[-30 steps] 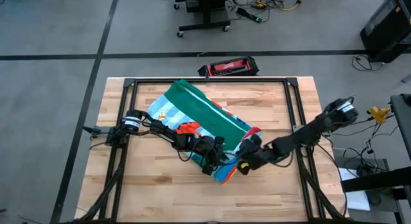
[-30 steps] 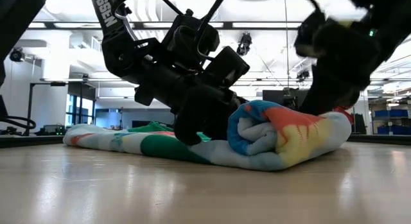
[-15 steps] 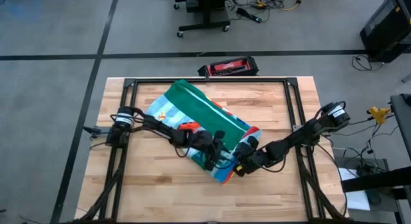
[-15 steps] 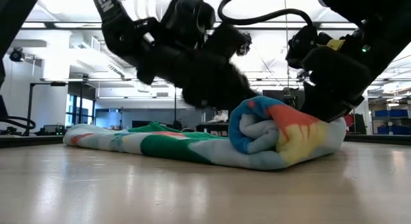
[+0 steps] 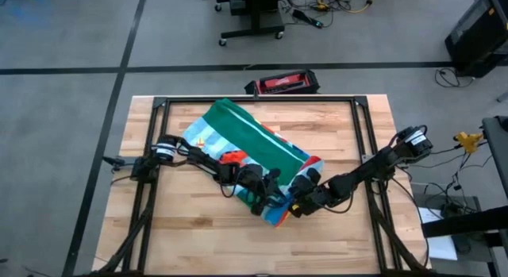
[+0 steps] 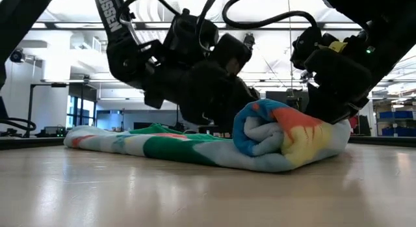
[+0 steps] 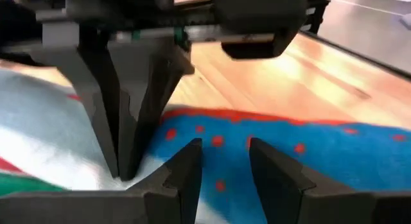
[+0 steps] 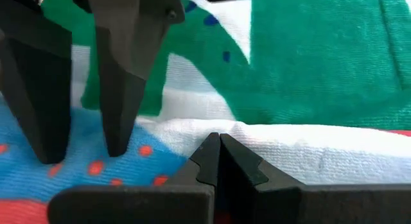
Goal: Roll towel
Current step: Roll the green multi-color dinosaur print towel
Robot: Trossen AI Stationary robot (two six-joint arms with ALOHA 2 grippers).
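We see the left end effector [image 5: 266,199] spread and the right end effector [image 5: 295,204] pressed together, both on the towel's [image 5: 254,142] rolled 5 o'clock end.

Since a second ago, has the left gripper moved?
Yes. In the low view the left gripper lifted off the towel half a second ago, then dropped back behind the roll, ending slightly nearer it.

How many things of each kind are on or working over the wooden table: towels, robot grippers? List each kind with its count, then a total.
Towels: 1, the towel, partly rolled.
Grippers: 2, the left gripper and the right gripper, both at the roll.
Total: 3
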